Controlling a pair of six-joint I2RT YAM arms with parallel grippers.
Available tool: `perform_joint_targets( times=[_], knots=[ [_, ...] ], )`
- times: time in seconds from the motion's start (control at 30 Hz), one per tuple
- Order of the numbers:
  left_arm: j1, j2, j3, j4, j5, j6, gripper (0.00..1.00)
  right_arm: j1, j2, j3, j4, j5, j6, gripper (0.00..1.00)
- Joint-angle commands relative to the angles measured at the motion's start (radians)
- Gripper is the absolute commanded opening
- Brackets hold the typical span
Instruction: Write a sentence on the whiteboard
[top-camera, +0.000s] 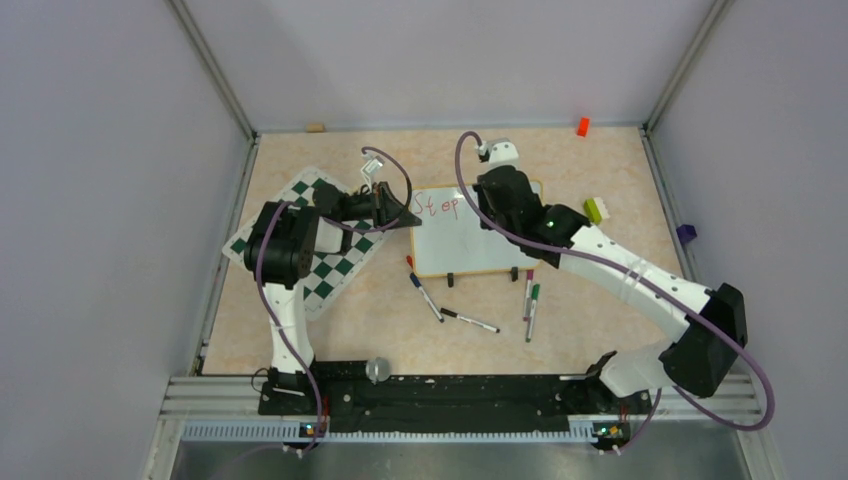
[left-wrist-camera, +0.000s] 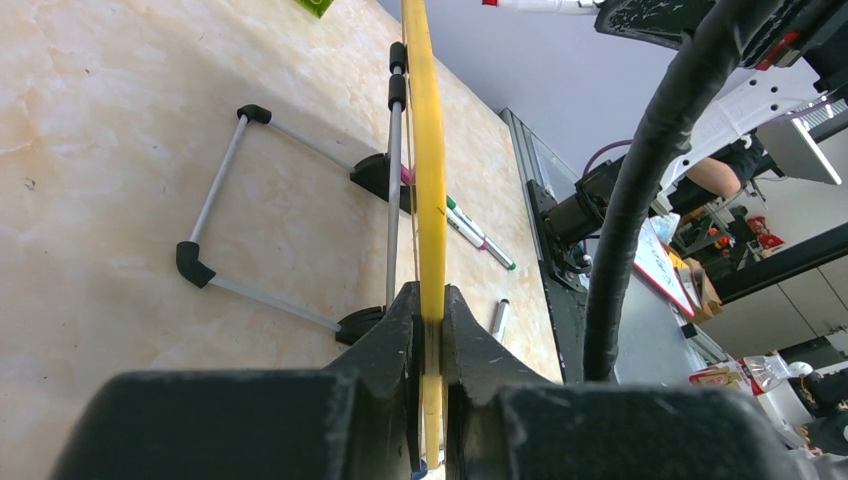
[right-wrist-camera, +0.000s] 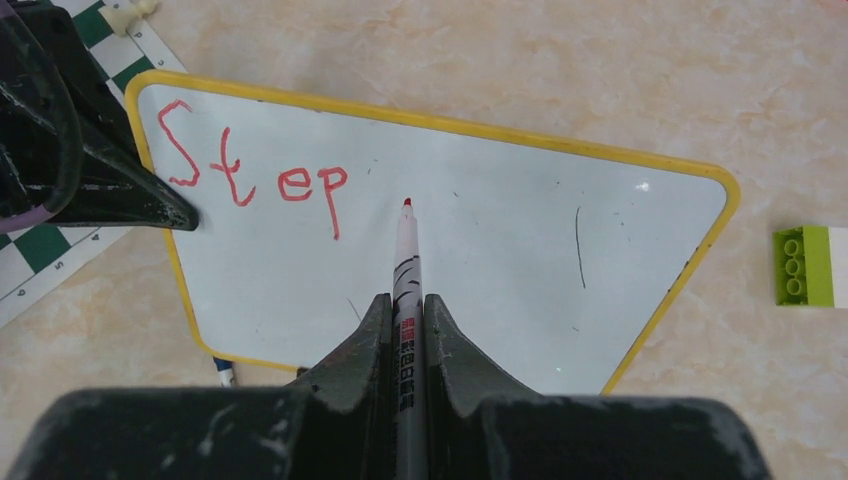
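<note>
Red writing (right-wrist-camera: 250, 180) marked the whiteboard (right-wrist-camera: 500, 270); right claw (right-wrist-camera: 405, 305) held a marker (right-wrist-camera: 406, 250) over it, left claw (left-wrist-camera: 430, 300) clamped its edge (left-wrist-camera: 428, 150).

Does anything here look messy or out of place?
A thin dark stray stroke mars the whiteboard, right of the red word Step. Several loose markers lie scattered on the table in front of it.

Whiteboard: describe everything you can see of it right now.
The small glossy white whiteboard has a thin yellow rim, two black feet and a grey rod stand behind, and looks propped on the beige table. Red "Step" is written top left; a dark stroke marks the right. The left arm's black fingers clamp its edge; the right fingers' red marker tip points at its middle.
</note>
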Motion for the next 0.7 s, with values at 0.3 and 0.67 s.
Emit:
perform_joint_targets(
  times=[0.3, 0.67],
  knots=[
    [-0.006, -0.031, 0.018, 0.116, 0.007, -0.010, 0.00, -0.008, 0.007, -0.029, 0.040, -0.007, -0.020, 0.00],
    [-0.006, -0.030, 0.019, 0.116, 0.003, -0.012, 0.00, -0.008, -0.063, -0.124, 0.100, -0.067, -0.016, 0.00]
  ],
)
